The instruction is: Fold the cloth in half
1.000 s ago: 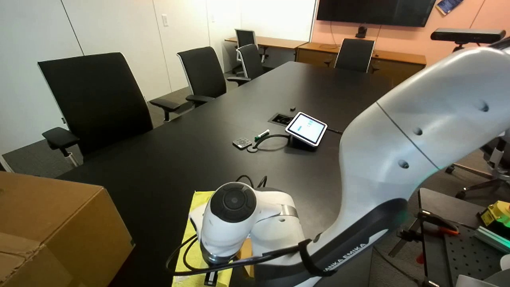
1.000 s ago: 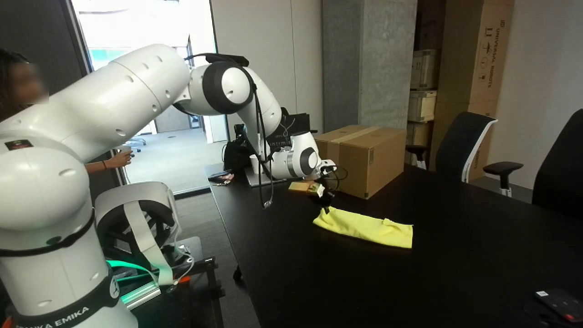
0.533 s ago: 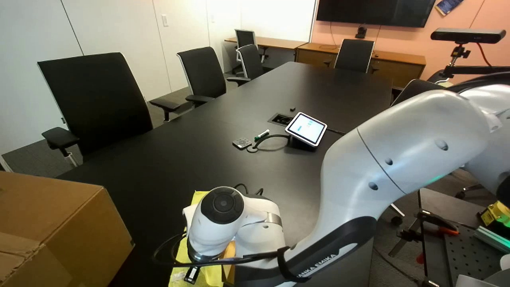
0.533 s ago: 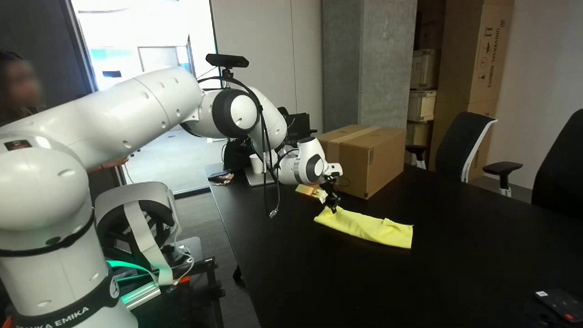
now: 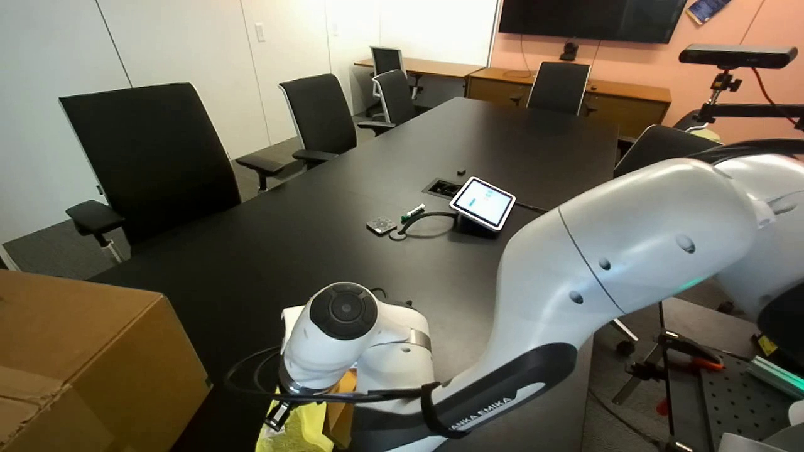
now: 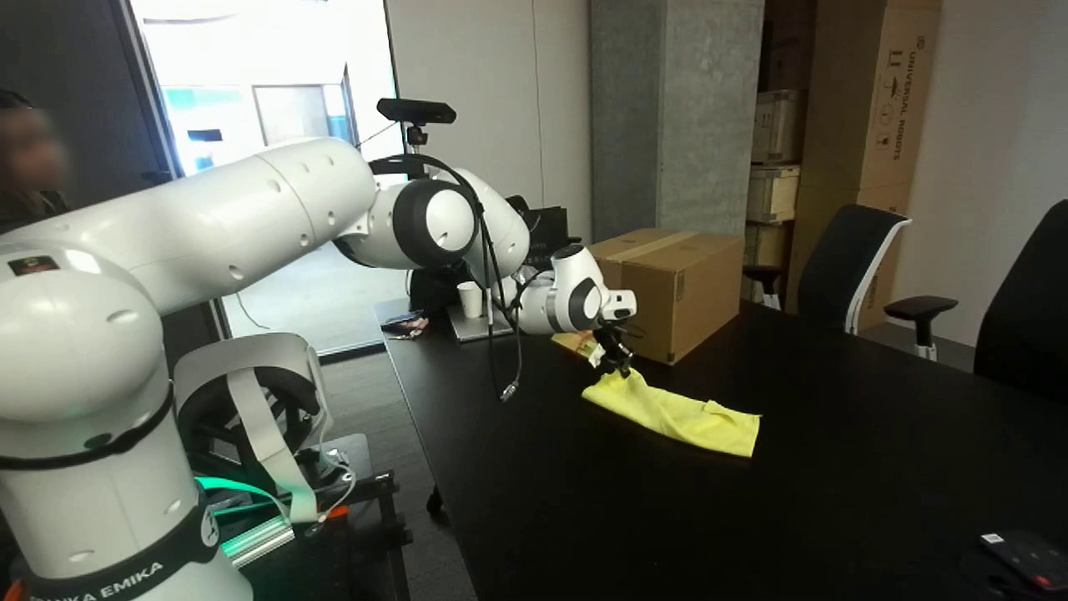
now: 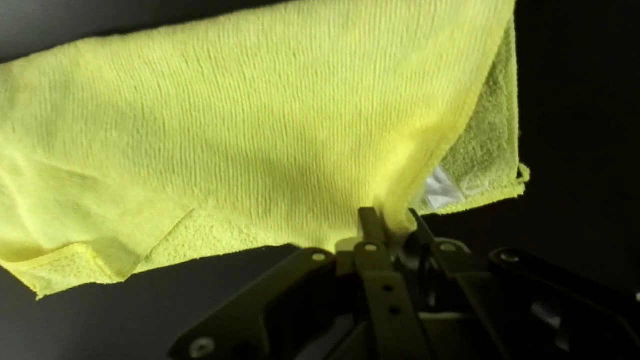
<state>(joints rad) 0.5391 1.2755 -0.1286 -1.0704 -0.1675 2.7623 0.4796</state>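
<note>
"UNIVERSAL ROBOTS" on tall carton [image 6: 872, 150]; "ANKA EMIKA", start hidden, on robot arm [image 5: 559, 270].

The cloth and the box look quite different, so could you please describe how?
The cloth is yellow, while the box is brown. The cloth lies low and creased, folded over itself; the box stands taller, with straight edges. Both are on the black table.

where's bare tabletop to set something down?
Free on the black table: between the tablet and far-end chair; also between the cloth and black device, lower right in an exterior view. Crowded: around the gripper at the cloth near the cardboard box; beside the tablet, where the marker lies.
</note>
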